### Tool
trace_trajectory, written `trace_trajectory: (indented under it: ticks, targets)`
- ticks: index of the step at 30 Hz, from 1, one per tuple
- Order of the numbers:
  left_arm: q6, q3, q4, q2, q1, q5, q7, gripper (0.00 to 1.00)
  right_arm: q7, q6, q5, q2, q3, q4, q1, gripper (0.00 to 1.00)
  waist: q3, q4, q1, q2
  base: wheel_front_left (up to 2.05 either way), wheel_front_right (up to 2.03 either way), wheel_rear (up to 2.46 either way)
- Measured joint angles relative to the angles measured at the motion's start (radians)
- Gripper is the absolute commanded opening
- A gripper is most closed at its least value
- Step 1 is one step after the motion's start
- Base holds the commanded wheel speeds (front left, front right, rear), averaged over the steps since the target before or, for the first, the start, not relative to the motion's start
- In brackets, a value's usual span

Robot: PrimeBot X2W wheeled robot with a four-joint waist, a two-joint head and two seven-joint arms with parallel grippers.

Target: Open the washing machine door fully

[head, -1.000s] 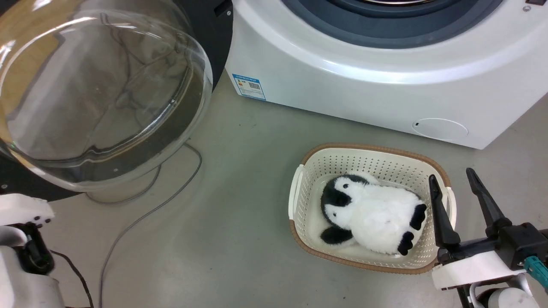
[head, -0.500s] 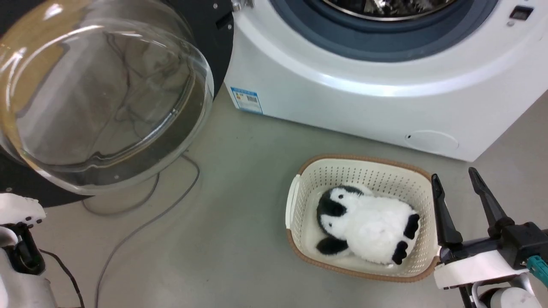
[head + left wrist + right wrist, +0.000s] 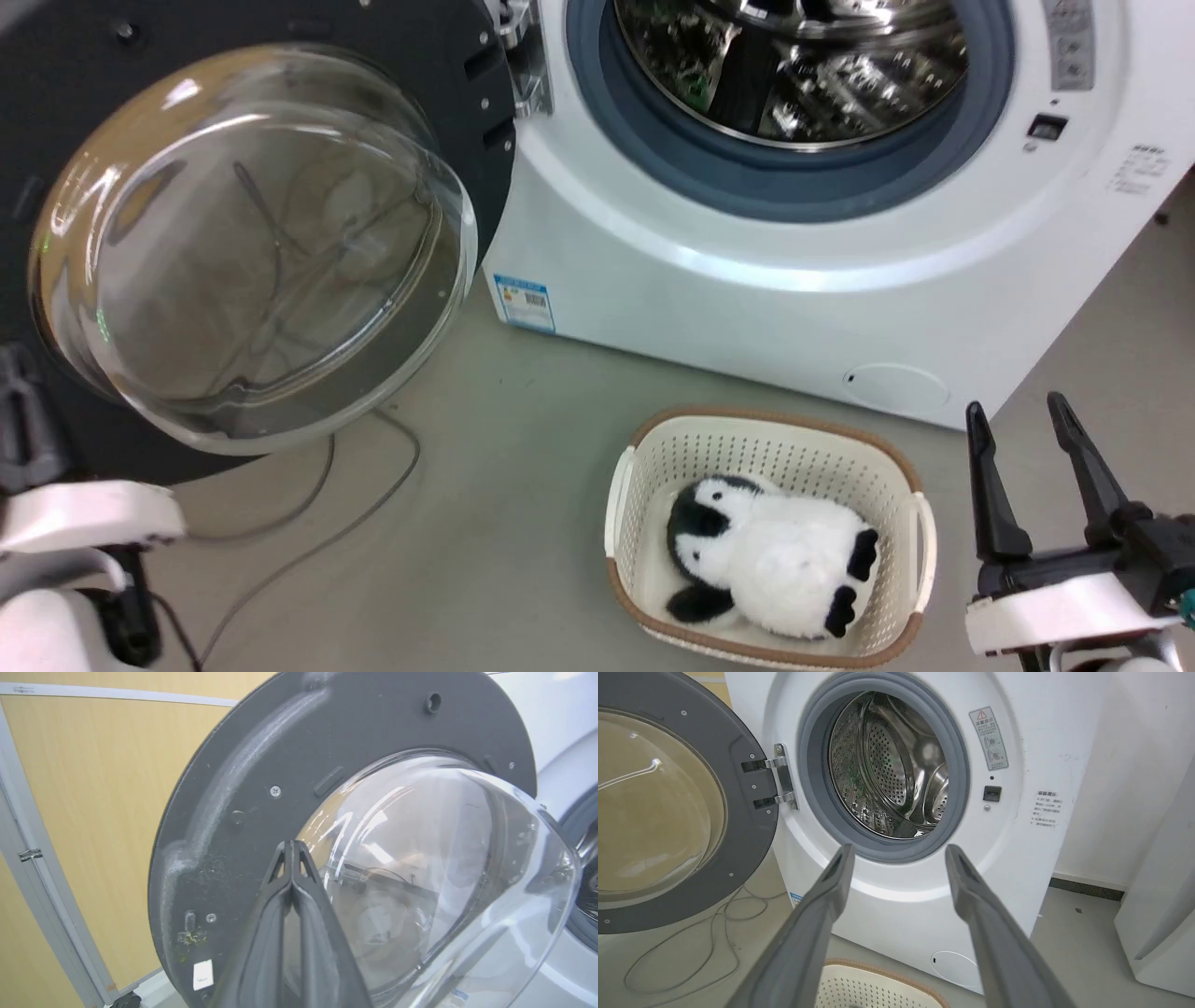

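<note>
Right gripper (image 3: 1016, 403): long tapering black fingers (image 3: 991, 509), white housing (image 3: 1055, 621), teal connector (image 3: 1187, 605). Left gripper (image 3: 292, 843): matt dark grey fingers, slotted tips.

door (image 3: 252, 252) cropped left (top too), label (image 3: 523, 301) unreadable

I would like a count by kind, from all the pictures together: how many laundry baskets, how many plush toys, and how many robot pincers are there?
Laundry basket: 1
Plush penguin: 1
Pincers: 2, the left pincer and the right pincer
Total: 4
</note>
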Motion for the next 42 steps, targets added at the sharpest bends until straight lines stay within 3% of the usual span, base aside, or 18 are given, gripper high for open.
trace_trajectory:
  ticks: [11,22,23,24,25,42]
  targets:
    - [-0.042,-0.193,-0.077,-0.025,0.126,-0.038,0.000,0.00,0.000,0.000,0.035,0.001,-0.025,-0.006,0.042,1.00,-0.070,-0.033,-0.0001,0.0000,0.00,0.00,0.00]
    - [-0.052,-0.368,-0.074,-0.034,0.221,-0.062,0.000,0.00,0.000,0.000,0.052,0.001,-0.041,-0.008,0.080,1.00,-0.108,-0.106,0.0000,0.0000,0.00,0.00,0.00]
    - [-0.052,-0.376,-0.067,-0.034,0.224,-0.066,0.000,0.24,0.000,0.000,0.053,0.001,-0.040,-0.007,0.081,1.00,-0.111,-0.114,0.0000,0.0000,0.00,0.00,0.00]
    - [-0.052,-0.381,-0.062,-0.034,0.229,-0.073,0.000,0.96,0.000,0.000,0.054,0.001,-0.041,-0.007,0.082,1.00,-0.114,-0.123,-0.0001,0.0000,0.00,0.00,0.00]
    - [-0.052,-0.385,-0.062,-0.034,0.234,-0.080,0.000,1.00,0.000,0.000,0.055,0.001,-0.041,-0.007,0.084,1.00,-0.117,-0.131,-0.0001,0.0000,0.00,0.00,0.00]
    - [-0.035,-0.423,-0.028,-0.036,0.291,-0.095,0.000,1.00,0.000,0.000,0.064,0.002,-0.015,0.004,0.113,1.00,-0.140,-0.267,0.0000,0.0001,0.00,0.00,0.00]
